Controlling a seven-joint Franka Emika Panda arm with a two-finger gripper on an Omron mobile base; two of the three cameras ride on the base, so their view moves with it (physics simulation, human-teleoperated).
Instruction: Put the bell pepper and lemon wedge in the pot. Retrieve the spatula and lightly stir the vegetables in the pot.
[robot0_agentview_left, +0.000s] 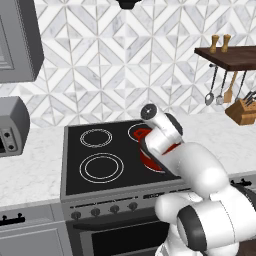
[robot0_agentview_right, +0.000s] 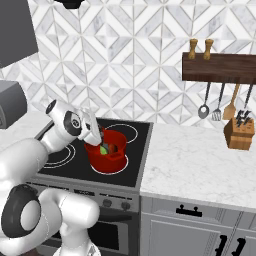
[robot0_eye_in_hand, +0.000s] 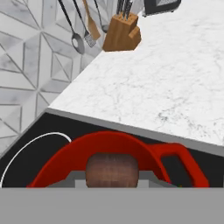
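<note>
1. The pot (robot0_agentview_right: 106, 151) sat on the near right burner of the stove (robot0_agentview_left: 75, 165), with a green piece (robot0_agentview_right: 104, 149) lying inside it; I took that for the bell pepper, though I could not pick out a lemon wedge from these angles.

2. My gripper (robot0_agentview_right: 98, 134) hung over the pot's left rim, and my jaws were clamped on a wooden handle (robot0_eye_in_hand: 112, 169), whose rounded brown end showed between them in the hand view. I judged this to be the spatula, with its blade reaching down into the pot, but the blade itself was hidden from me.

3. The step in hand, as I read it, was the stirring. To do it well I wanted small, slow circles, keeping the blade inside the red wall and off the rim, so the pot would not slide on the smooth glass.

4. I meant to keep the handle close to upright; tipping it far would have levered against the rim and could have flicked the green piece out onto the stove.

5. My grip needed to stay firm, since a round handle can twist between flat pads.

6. The desk (robot0_agentview_right: 200, 160) to the right, with the knife block (robot0_agentview_right: 238, 134) at its far edge, was well apart from the work and no hindrance.
</note>
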